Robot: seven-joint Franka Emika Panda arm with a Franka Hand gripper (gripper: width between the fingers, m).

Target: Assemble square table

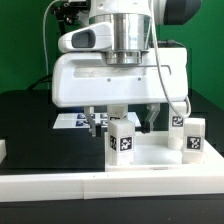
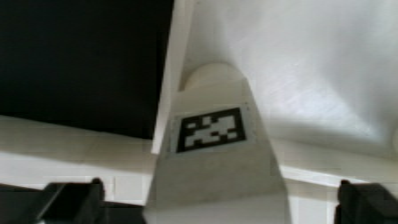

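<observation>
Fingers (image 2: 75, 198) of the white two-finger gripper (image 2: 222, 200) are spread wide on either side of a short white plastic tagged leg post (image 2: 217, 140), nothing gripped. That post (image 1: 122, 141) is seen upright on the large white plastic square slab (image 1: 150, 160), near the front edge of the black worktop (image 1: 30, 115).

Black worktop (image 1: 25, 115); marker board (image 1: 72, 121) w/ tags, partly hidden; prob. green backdrop (image 1: 205, 40).

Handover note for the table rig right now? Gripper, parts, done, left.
Gripper: open, holding nothing, low over a leg; wrist view shows that leg between the fingers.
Parts: slab on the worktop, in front of the marker board. Four tagged legs stand at it: one in front, one behind it under the gripper, two at the exterior view's right.
Done: whether any leg is screwed in cannot be told.
Left: grasp leg, seat it, then the others.
</observation>
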